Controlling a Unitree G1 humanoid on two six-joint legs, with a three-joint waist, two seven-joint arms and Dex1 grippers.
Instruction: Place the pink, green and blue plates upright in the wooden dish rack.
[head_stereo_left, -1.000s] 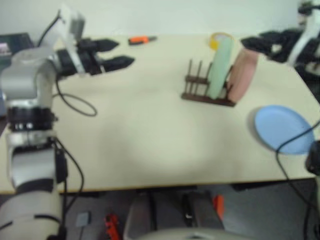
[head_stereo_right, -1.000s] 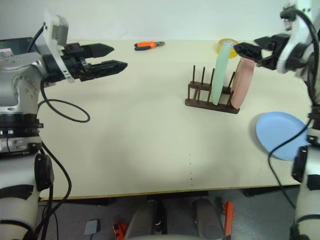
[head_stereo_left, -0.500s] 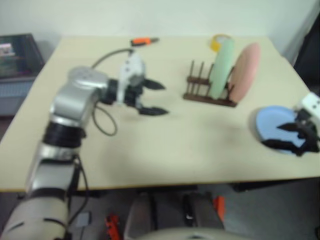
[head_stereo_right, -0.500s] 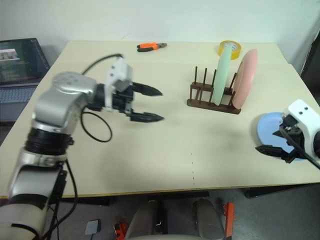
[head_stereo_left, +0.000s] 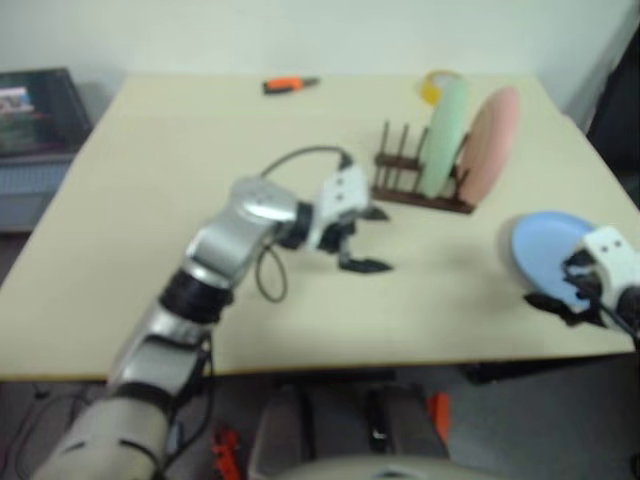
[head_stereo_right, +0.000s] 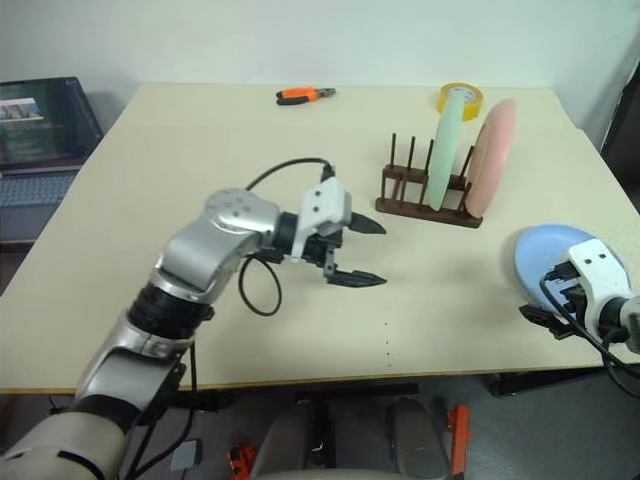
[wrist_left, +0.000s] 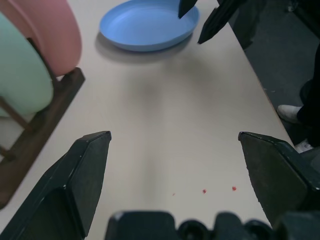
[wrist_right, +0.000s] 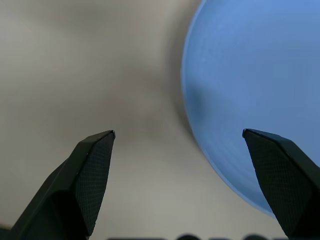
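Right hand (head_stereo_right: 548, 312) spread over blue plate (head_stereo_right: 545, 262), table (head_stereo_right: 150, 180) edge.

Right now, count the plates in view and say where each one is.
3. The green plate and the pink plate stand upright in the wooden dish rack; the blue plate lies flat on the table.

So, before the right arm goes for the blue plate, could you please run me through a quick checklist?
1. Right tool open: ok.
2. Blue plate lying flat on the table, not yet gripped: ok.
3. Right tool lined up over the plate's near edge, as the right wrist view shows: ok.
4. Free pegs in the wooden dish rack beside the green plate: ok.
5. Green plate and pink plate standing upright in the rack: ok.
6. Left tool open, holding nothing, short of the rack: ok.
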